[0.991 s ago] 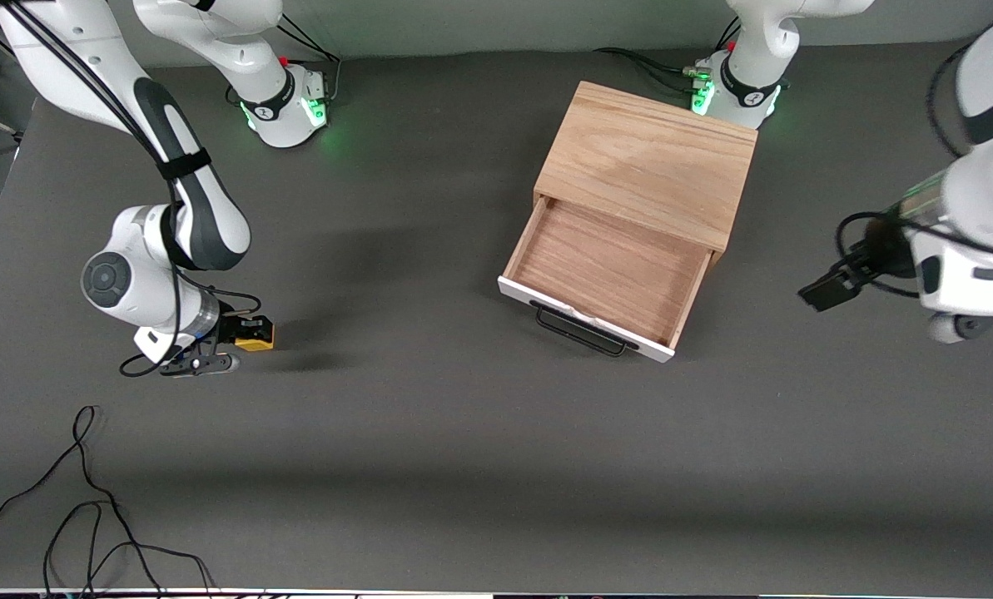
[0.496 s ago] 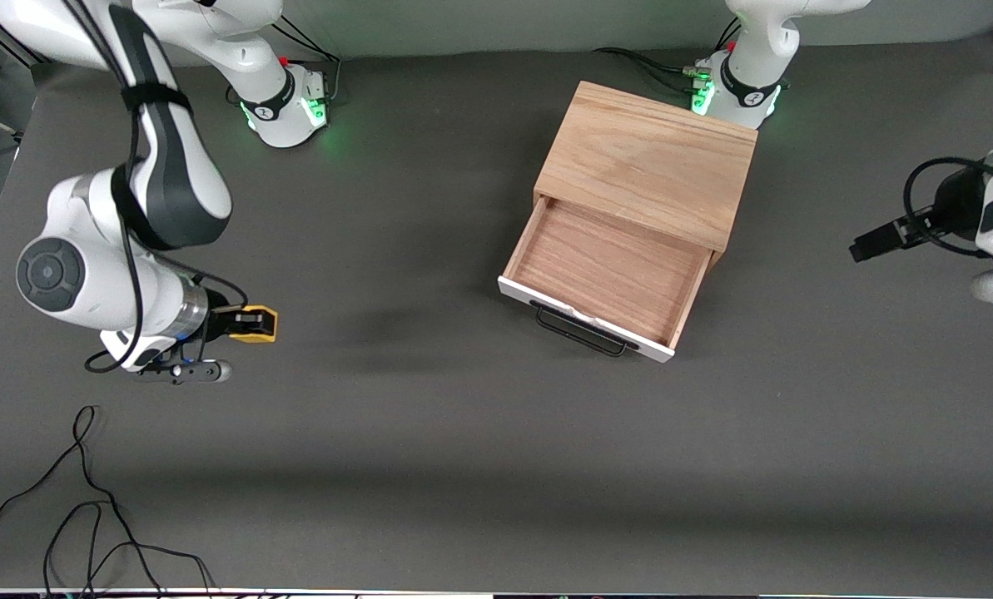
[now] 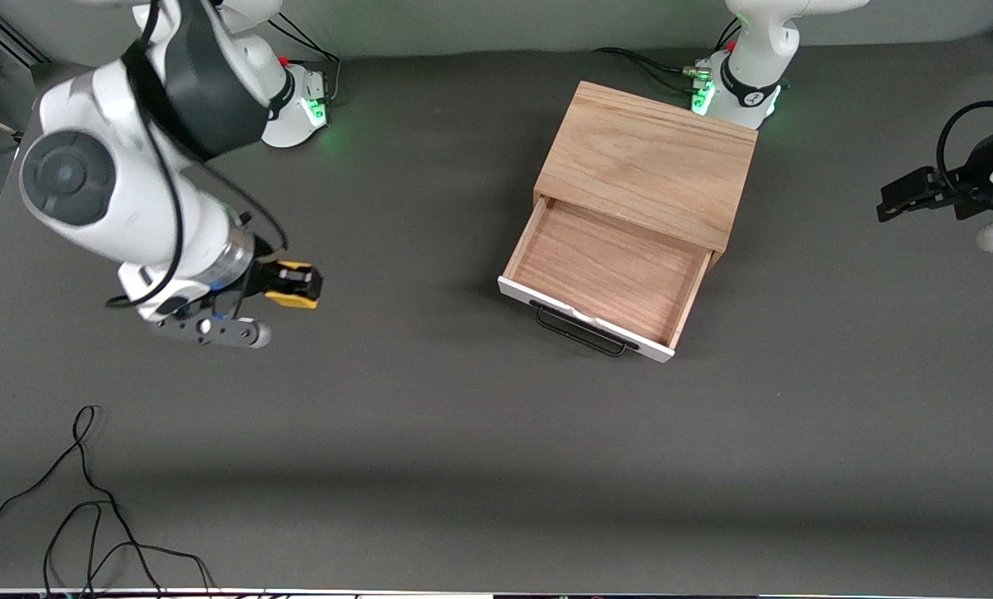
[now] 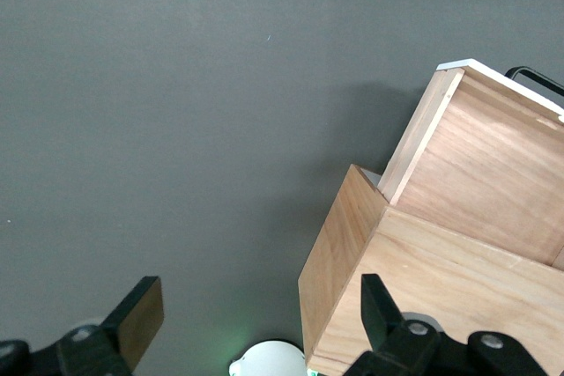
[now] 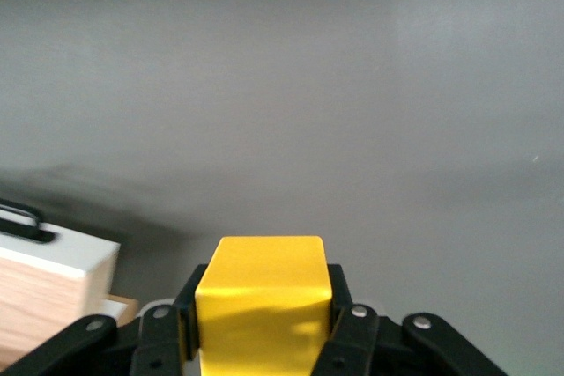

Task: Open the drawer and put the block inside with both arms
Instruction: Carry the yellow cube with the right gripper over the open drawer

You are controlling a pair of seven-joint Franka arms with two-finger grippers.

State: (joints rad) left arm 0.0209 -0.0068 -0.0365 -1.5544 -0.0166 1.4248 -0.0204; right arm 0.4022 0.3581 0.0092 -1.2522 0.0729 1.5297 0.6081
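Right gripper (image 3: pixel 296 287) clamped on block (image 3: pixel 294 284), now lifted higher and carried toward open drawer (image 3: pixel 608 270) over bare table (image 3: pixel 429 433), so placing seems next; left gripper (image 3: pixel 908 193) spread, empty, withdrawn aside.

We see bare table (image 3: pixel 429 433) between the right gripper (image 3: pixel 296 284), clamped on the block (image 3: pixel 294 285), and the drawer (image 3: pixel 604 270), which stands pulled out with its tray bare. The cabinet (image 3: pixel 647 162) top overhangs the tray's inner end. A loose cable (image 3: pixel 88 491) lies near the front camera, toward the right arm's end.
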